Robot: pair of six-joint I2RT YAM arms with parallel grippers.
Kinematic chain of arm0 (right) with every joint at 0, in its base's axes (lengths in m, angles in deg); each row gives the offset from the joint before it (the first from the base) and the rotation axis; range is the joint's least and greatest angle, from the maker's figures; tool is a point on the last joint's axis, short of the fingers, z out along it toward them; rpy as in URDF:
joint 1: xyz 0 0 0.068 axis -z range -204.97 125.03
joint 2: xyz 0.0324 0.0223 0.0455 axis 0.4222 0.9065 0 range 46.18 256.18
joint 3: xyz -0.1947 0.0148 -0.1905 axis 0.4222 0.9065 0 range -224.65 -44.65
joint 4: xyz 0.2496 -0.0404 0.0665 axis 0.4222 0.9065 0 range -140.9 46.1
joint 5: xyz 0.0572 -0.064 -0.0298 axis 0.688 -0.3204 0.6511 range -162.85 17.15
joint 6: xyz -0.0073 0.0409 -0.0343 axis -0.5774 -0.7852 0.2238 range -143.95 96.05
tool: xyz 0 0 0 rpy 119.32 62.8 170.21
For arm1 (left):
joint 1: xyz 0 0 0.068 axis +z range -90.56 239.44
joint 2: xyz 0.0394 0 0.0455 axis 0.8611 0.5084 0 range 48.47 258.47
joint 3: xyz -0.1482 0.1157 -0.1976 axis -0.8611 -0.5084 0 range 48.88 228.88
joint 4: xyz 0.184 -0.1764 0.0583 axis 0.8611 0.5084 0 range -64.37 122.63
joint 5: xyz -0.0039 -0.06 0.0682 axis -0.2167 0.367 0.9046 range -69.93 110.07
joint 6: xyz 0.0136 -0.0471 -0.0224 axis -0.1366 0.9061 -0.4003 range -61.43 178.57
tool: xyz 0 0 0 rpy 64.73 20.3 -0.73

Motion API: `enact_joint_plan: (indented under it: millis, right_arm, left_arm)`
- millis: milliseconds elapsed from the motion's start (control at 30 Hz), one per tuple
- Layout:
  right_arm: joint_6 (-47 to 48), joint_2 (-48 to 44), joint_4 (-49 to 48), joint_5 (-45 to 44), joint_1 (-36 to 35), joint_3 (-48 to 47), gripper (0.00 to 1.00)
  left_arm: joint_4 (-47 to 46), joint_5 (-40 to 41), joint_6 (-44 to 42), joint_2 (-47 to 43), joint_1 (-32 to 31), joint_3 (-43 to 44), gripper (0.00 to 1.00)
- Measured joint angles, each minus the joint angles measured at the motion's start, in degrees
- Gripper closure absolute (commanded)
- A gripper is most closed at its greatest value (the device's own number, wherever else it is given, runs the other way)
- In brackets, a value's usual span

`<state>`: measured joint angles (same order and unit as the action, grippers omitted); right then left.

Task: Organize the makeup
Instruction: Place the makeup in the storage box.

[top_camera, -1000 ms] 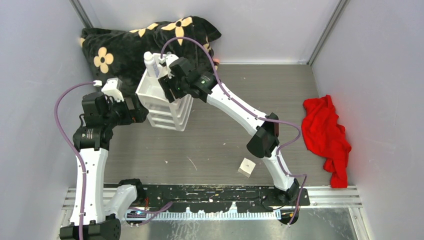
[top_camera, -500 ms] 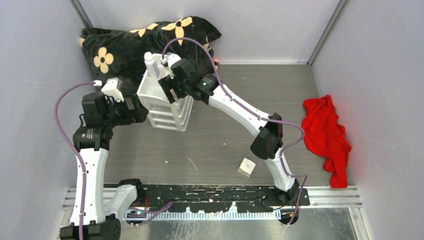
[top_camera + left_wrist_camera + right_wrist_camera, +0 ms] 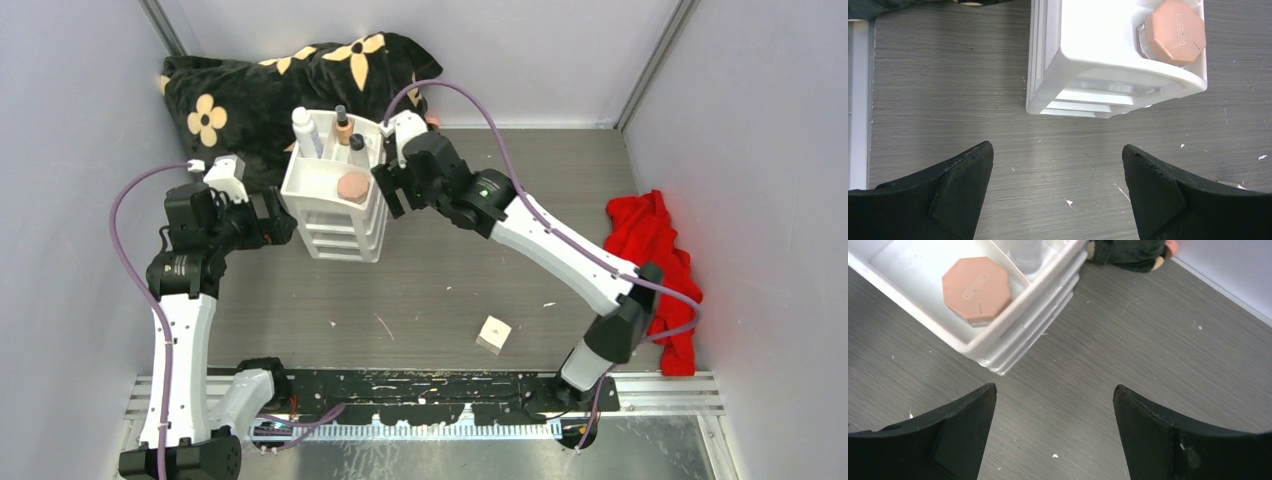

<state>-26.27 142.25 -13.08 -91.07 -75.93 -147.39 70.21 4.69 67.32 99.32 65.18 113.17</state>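
Note:
The makeup stands in the top tray of the white drawer box (image 3: 322, 178): a white bottle (image 3: 303, 132), a tan dark-capped bottle (image 3: 343, 127) and a pink-brown octagonal compact (image 3: 354, 186). The compact (image 3: 977, 288) lies flat beside a clear jar (image 3: 1026, 252). A white cube (image 3: 493, 334) sits alone on the table near the front. My right gripper (image 3: 388, 188) hangs open just right of the box, with nothing between its fingers. Left of the box, my left gripper (image 3: 272, 218) is wide open and empty. It looks down on the floor in front of the box (image 3: 1108, 60).
A black cushion with tan flowers (image 3: 260, 85) lies behind the box against the back wall. A red cloth (image 3: 650, 265) is crumpled at the right wall. Grey walls close in both sides.
My right gripper opened and drew back rightward off the top of the box, uncovering the compact and bottles in the tray. The left arm stayed still.

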Motion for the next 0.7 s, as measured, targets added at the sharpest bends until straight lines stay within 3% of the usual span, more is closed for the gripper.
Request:
enact_joint_plan:
  millis: [167, 433, 567, 700]
  right_arm:
    - [-0.17, -8.22, -2.19, -3.58, 0.37, 8.70, 0.05]
    - [-1.73, -12.50, -3.56, -5.16, 4.17, 20.59, 0.05]
    - [-2.91, -12.74, -3.52, -5.49, 6.60, 24.02, 0.05]
    - [-4.28, -12.94, -3.61, -5.09, 10.43, 24.59, 0.05]
  left_arm:
    - [1.11, -1.05, 0.15, 0.63, 0.00, 2.58, 0.07]
    - [3.06, -15.37, 1.73, -1.22, -0.04, 14.23, 0.12]
    - [3.17, -24.15, 3.65, -5.73, -2.14, 12.92, 0.12]
    - [3.69, -25.07, 4.31, -7.72, -8.57, 8.96, 0.12]
